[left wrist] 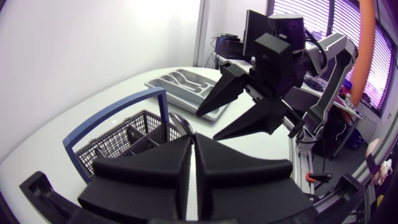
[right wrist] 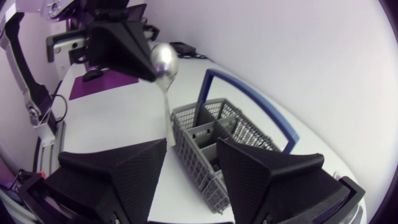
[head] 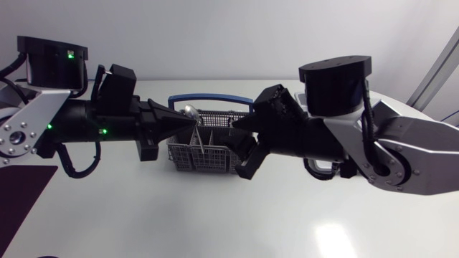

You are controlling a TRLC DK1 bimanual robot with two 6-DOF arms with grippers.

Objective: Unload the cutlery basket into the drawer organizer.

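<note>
My left gripper (head: 195,123) is shut on a silver spoon (head: 191,112) just under its bowl, and the handle hangs down over the grey mesh cutlery basket (head: 215,154). The spoon (right wrist: 163,60) shows bowl-up in the right wrist view, at the left gripper's (right wrist: 127,50) tip. Whether its handle end is inside the basket (right wrist: 230,143) I cannot tell. My right gripper (head: 240,147) stands open at the basket's right side, fingers pointing at the spoon, apart from it. The grey drawer organizer (left wrist: 186,84) lies beyond the right gripper (left wrist: 206,126) in the left wrist view.
The basket's blue handle (head: 208,99) arches up behind the compartments. A dark purple mat (head: 21,193) lies at the table's front left corner. Both arms meet over the middle of the white table (head: 215,215).
</note>
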